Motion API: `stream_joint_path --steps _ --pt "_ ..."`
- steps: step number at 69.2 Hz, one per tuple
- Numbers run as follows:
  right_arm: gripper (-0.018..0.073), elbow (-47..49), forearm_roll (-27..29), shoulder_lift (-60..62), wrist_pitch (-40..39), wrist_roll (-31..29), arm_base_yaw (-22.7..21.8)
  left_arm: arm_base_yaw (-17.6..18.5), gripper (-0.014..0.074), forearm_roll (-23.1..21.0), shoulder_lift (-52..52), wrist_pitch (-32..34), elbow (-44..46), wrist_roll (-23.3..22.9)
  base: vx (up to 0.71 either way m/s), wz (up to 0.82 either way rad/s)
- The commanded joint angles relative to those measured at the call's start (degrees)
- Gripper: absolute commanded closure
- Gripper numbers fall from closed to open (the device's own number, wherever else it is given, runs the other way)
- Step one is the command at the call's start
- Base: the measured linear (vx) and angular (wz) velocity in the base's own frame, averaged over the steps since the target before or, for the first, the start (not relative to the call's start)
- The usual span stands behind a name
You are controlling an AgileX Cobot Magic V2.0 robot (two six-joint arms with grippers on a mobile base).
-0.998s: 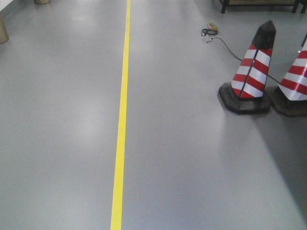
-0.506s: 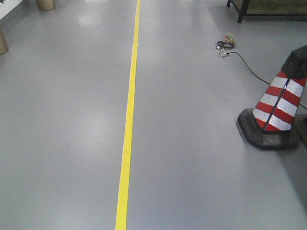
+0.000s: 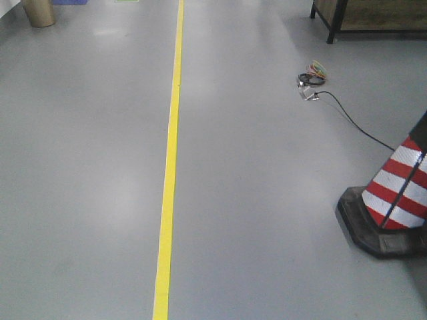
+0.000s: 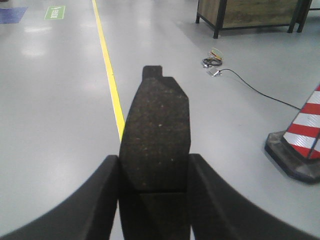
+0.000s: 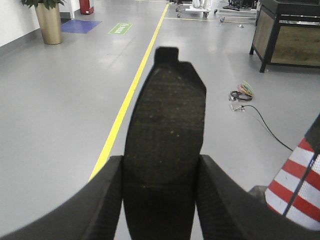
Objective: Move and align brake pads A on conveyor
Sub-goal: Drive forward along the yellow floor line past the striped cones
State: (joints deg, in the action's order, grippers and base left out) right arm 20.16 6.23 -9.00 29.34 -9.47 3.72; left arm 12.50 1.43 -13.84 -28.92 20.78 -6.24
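In the left wrist view a dark grey brake pad A [image 4: 156, 135] stands lengthwise between the black fingers [image 4: 100, 200], and my left gripper [image 4: 155, 172] is shut on it. In the right wrist view a second brake pad A [image 5: 165, 130] sticks forward the same way, with my right gripper [image 5: 161, 172] shut on its sides. Both pads hang over bare grey floor. The conveyor is out of view in every frame. Neither gripper shows in the front view.
A yellow floor line [image 3: 170, 160] runs straight ahead. A red-and-white traffic cone [image 3: 393, 200] stands close at the right, with a black cable [image 3: 353, 120] and coiled wires [image 3: 312, 75] beyond it. A dark-framed bench [image 3: 367, 17] stands far right, a planter [image 3: 39, 12] far left.
The front view has advanced along the floor: the cone has slid to the right edge and lower, one cone has left the frame, and the far bench and planter show larger.
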Motion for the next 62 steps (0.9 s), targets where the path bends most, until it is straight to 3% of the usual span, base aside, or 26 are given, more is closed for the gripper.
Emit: stream_joint_path --steps 1,34,62 --pt "0.0567 1.86 0.02 -0.54 -5.25 -0.18 -0.08 0.34 0.0603 -0.11 -0.54 5.6 1.64 -0.24 0.58 -0.06" --pt "0.0567 1.86 0.02 -0.54 -5.25 -0.18 -0.08 0.34 0.0603 -0.11 -0.54 5.55 1.64 -0.24 0.5 -0.1" --pt "0.0567 1.86 0.02 -0.54 -5.25 -0.18 -0.08 0.34 0.0603 -0.11 -0.54 5.55 1.64 -0.24 0.32 -0.75"
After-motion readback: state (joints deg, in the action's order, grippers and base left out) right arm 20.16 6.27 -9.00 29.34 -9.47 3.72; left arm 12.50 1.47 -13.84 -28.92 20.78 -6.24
